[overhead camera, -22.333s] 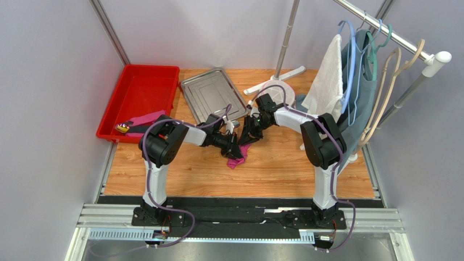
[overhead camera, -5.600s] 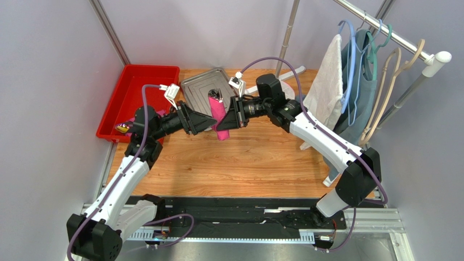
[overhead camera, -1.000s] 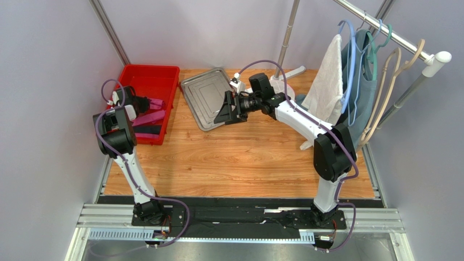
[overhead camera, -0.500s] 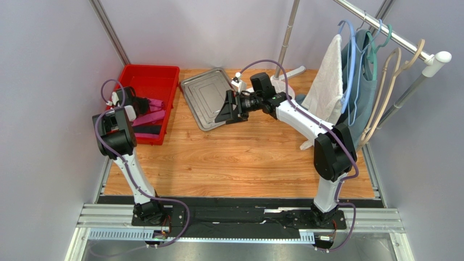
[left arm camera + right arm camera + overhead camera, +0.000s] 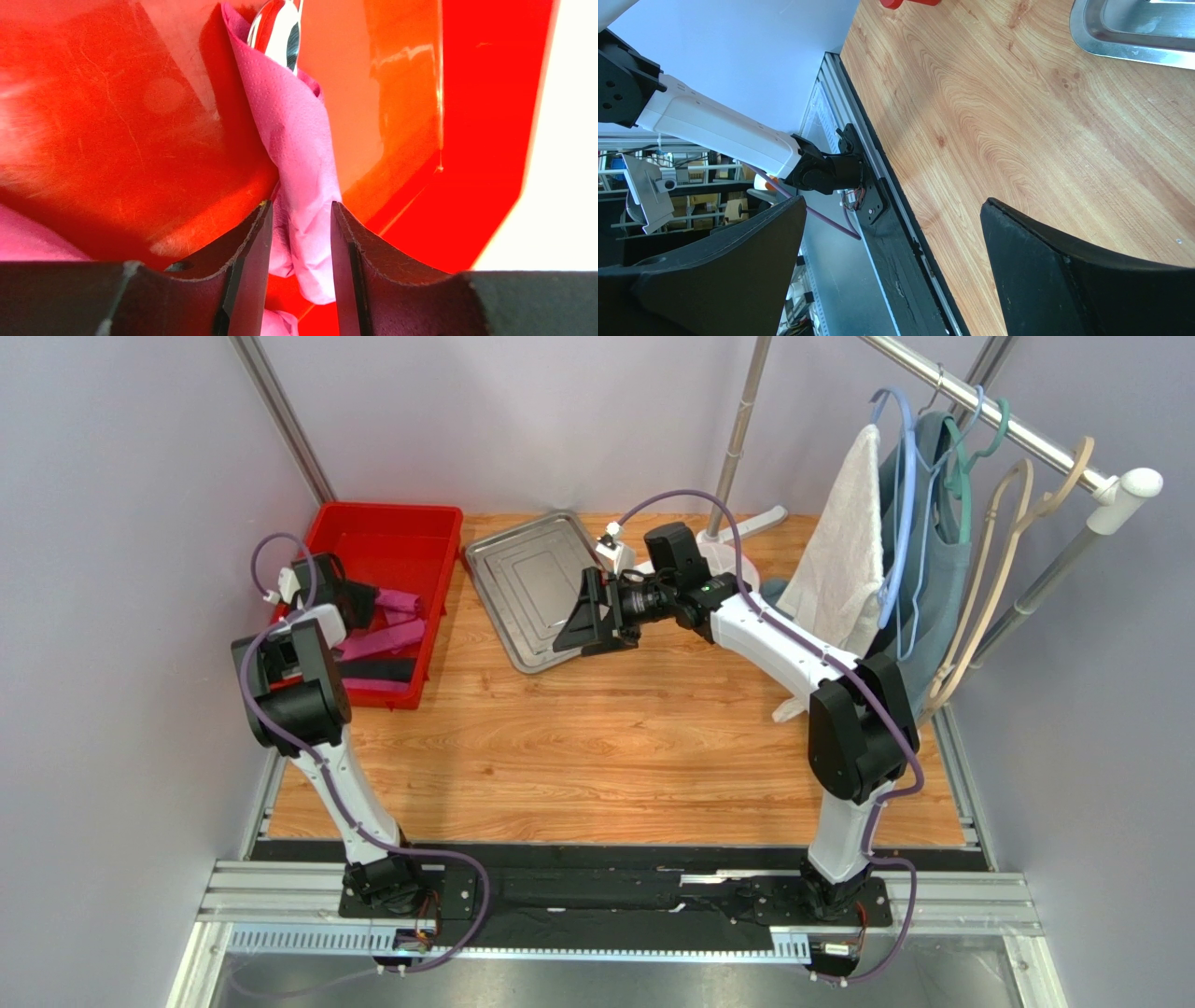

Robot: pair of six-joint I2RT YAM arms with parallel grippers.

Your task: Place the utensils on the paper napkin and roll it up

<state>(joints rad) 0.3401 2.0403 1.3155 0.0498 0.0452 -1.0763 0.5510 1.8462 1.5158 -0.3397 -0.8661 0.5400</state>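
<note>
The paper napkin (image 5: 295,119) is a magenta roll lying inside the red bin (image 5: 105,105), with the shiny tip of the utensils (image 5: 281,28) poking out of its far end. My left gripper (image 5: 300,204) is open, its jaws parted on either side of the roll's near end, with the paper brushing the pads. From above, the left gripper (image 5: 362,598) reaches into the red bin (image 5: 407,532) beside the paper napkin (image 5: 400,599). My right gripper (image 5: 578,623) hovers wide open and empty near the steel tray's front edge; the right gripper (image 5: 892,203) looks down on bare wood.
A second pink roll (image 5: 382,640) and a black strip lie in the bin's near half. The steel tray (image 5: 540,581) sits at the back centre. A clothes rack with a white towel (image 5: 842,546), hangers and a stand base (image 5: 709,546) occupies the right.
My left jaws have spread apart around the napkin roll in the bin, and the left wrist has moved far to the left. The right arm has risen and opened its gripper.
</note>
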